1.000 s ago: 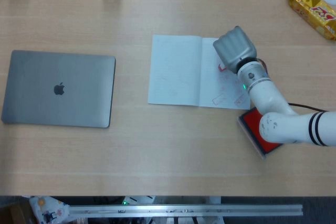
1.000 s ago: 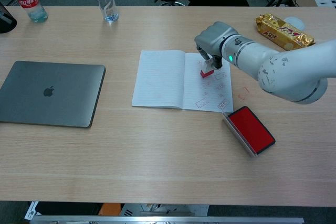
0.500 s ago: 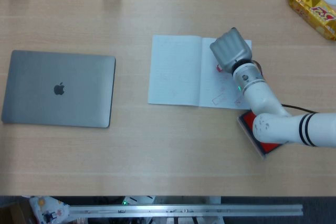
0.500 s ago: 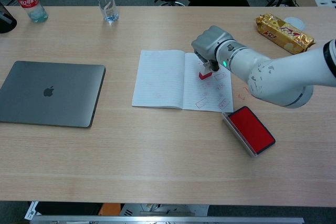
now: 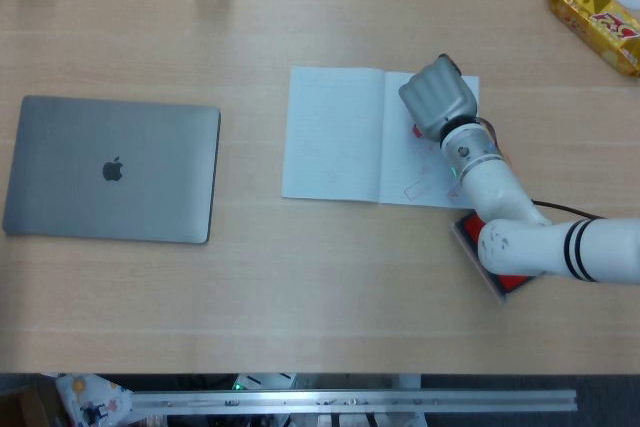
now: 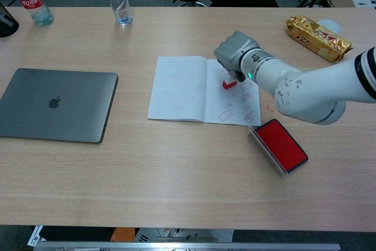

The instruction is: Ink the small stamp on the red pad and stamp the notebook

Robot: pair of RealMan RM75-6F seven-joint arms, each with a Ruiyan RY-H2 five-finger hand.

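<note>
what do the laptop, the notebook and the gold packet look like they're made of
Laptop: looks like matte grey metal, probably aluminium, given its even dull sheen and dark logo.
Notebook: thin white ruled paper lying flat, with red stamp marks on the right page.
Gold packet: seems to be glossy foil or metallised plastic, crinkled and reflective.

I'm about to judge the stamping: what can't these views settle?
- Head view: right hand covers the small red stamp.
- Chest view: whether it touches the open white notebook is unclear.
- Head view: forearm hides most of the red ink pad.
- Left hand: in neither view.
</note>
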